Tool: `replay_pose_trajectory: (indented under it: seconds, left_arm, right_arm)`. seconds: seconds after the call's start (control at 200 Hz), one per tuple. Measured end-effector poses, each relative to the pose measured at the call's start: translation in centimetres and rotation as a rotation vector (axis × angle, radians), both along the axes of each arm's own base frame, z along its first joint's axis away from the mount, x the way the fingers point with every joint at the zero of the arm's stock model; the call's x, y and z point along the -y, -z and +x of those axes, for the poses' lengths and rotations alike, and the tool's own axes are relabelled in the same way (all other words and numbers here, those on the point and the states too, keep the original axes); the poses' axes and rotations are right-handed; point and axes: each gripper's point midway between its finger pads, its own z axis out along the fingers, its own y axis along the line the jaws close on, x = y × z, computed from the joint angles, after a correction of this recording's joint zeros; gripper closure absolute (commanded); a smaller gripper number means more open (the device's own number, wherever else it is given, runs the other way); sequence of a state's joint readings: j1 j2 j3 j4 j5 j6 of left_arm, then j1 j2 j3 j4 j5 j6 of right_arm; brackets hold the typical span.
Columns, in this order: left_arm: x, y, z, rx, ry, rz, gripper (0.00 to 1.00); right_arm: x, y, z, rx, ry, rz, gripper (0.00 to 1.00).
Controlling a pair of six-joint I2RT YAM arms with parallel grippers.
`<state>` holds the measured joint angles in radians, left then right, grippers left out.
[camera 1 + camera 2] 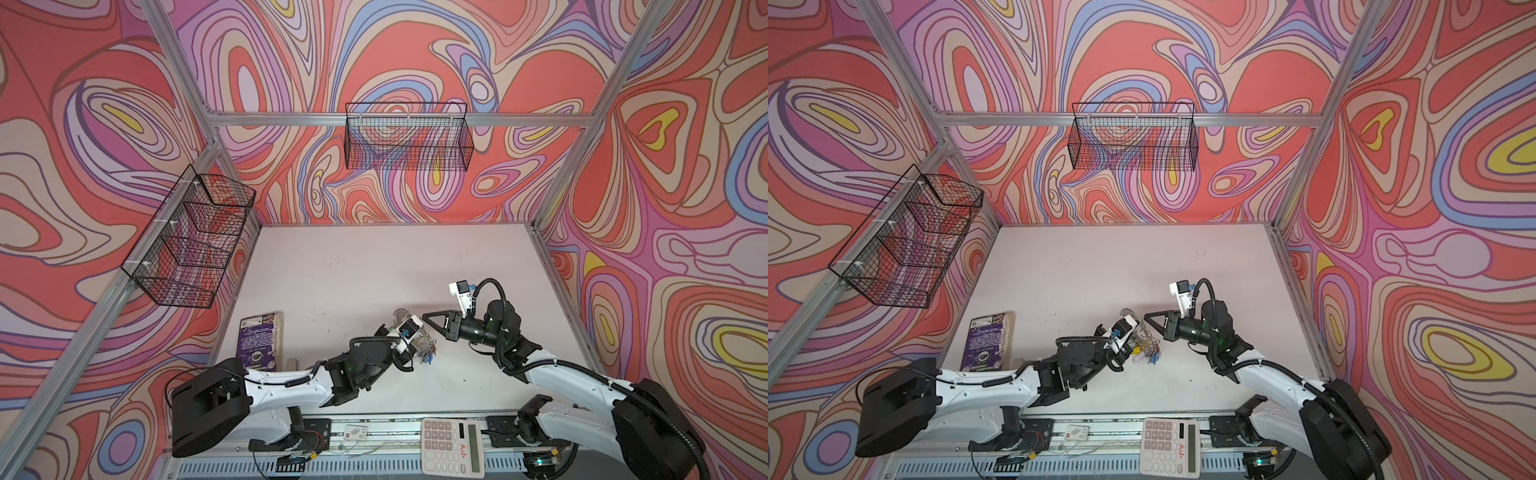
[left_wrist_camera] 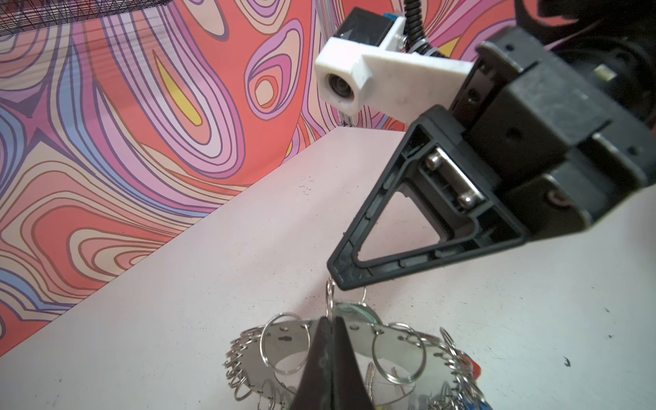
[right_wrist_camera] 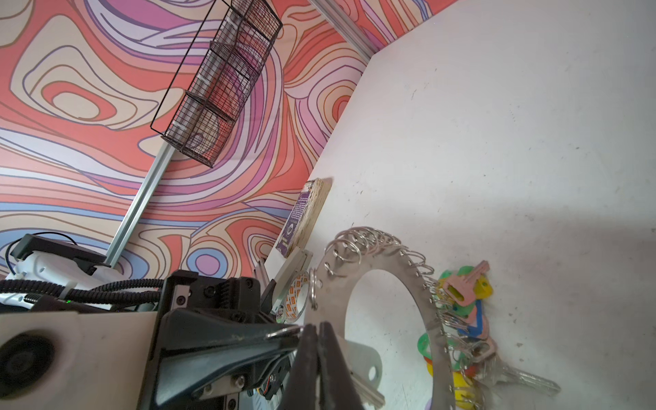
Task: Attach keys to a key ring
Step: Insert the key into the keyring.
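We've got the left gripper (image 2: 328,324) clamped on the rim of the key ring (image 3: 372,257), held tilted between both arms. Our right gripper (image 2: 341,280) is pinched tight too, with its tip touching a small split ring (image 2: 329,301). Coloured keys (image 3: 465,287) bunch along the rim.

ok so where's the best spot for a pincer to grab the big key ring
Pinch the flat band of the key ring across its thickness, at the rim stretch carrying only empty split rings, coming from the side away from the keys. The band is thin and uncluttered there; the keys crowd the opposite rim. The left pincer is shut at that stretch.
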<state>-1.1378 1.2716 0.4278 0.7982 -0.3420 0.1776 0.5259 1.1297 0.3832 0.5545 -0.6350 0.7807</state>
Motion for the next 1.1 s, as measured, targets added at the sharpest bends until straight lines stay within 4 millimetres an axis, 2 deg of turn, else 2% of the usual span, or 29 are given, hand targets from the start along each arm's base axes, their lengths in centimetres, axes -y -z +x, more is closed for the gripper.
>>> replay_pose_trajectory:
  seconds: [0.371, 0.581, 0.836, 0.932, 0.972, 1.102]
  left_arm:
    - [-0.4, 0.0, 0.6, 0.035, -0.037, -0.038, 1.0]
    - [-0.4, -0.5, 0.7, 0.047, -0.04, -0.067, 1.0]
    - [-0.5, -1.1, 0.6, 0.054, -0.038, -0.099, 1.0]
    - [-0.4, -1.0, 0.5, 0.047, -0.033, -0.104, 1.0]
    - [-0.4, -1.0, 0.4, 0.043, -0.03, -0.108, 1.0]
    - [-0.3, -0.8, 0.3, 0.027, -0.023, -0.113, 1.0]
  right_arm:
    - [-1.1, 0.2, 0.4, -0.038, -0.059, -0.016, 1.0]
    - [-1.1, 0.5, 0.4, -0.048, -0.063, -0.032, 0.83]
    - [-0.4, 0.7, 0.9, -0.052, -0.049, -0.061, 0.78]
    - [0.5, 0.8, 1.6, -0.049, -0.021, -0.07, 0.72]
    - [1.5, 0.7, 2.4, -0.047, 0.015, -0.066, 0.69]
    - [5.3, 0.1, 4.8, -0.012, 0.152, -0.039, 0.45]
